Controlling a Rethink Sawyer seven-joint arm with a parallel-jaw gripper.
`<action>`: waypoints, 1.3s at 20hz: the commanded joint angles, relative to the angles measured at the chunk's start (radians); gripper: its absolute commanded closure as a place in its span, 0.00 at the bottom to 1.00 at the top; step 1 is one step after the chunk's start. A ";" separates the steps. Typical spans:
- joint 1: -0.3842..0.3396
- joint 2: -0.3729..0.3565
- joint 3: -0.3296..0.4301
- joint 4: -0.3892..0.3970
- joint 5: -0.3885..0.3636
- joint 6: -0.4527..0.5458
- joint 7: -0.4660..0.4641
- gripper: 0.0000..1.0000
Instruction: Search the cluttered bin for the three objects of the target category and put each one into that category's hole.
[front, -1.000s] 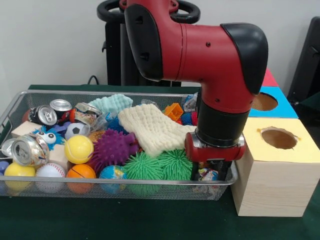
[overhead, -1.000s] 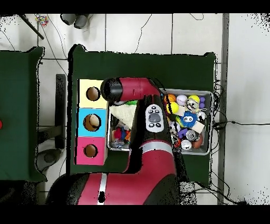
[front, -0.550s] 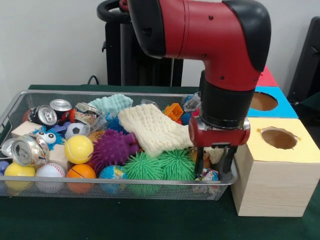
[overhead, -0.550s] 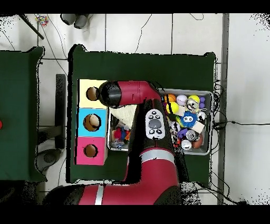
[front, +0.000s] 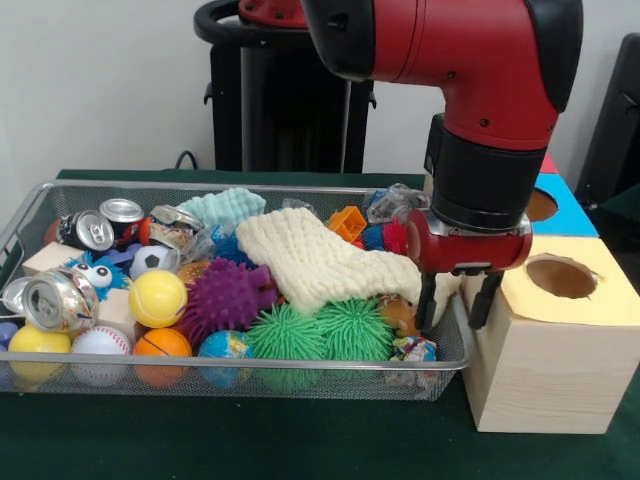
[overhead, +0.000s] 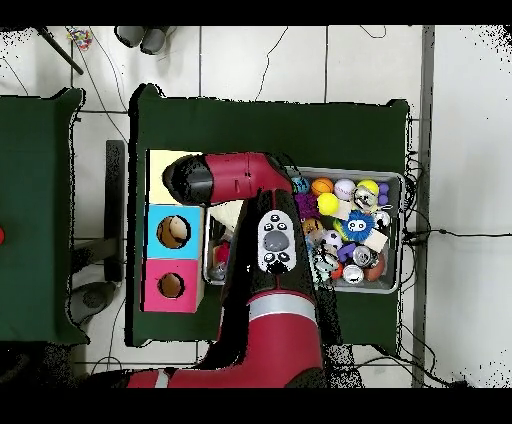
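Observation:
My gripper (front: 453, 300) hangs at the right end of the wire bin (front: 200, 366), just left of the yellow-topped wooden box (front: 600, 300) and its hole (front: 560, 277). It is open at a corner of the cream knitted cloth (front: 310, 255), which stretches from the bin's middle to the fingers (front: 427, 303). A teal cloth (front: 225, 207) lies at the back of the bin. In the overhead view the arm's end (overhead: 192, 178) covers the yellow box and hides the gripper.
The bin holds green spiky balls (front: 320, 330), a purple spiky ball (front: 228, 295), a yellow tennis ball (front: 157, 297), crushed cans (front: 60, 302) and other small toys. Behind the yellow box stand a blue box (overhead: 173, 232) and a pink box (overhead: 171, 286), each with a hole.
The gripper rose out of the bin's right corner and moved right toward the yellow box.

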 joint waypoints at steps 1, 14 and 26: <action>-0.001 0.061 0.072 0.051 -0.033 -0.075 0.071 0.00; -0.116 0.083 0.172 0.038 -0.039 -0.053 -0.080 0.00; -0.175 0.060 0.224 0.096 -0.091 -0.069 -0.090 0.00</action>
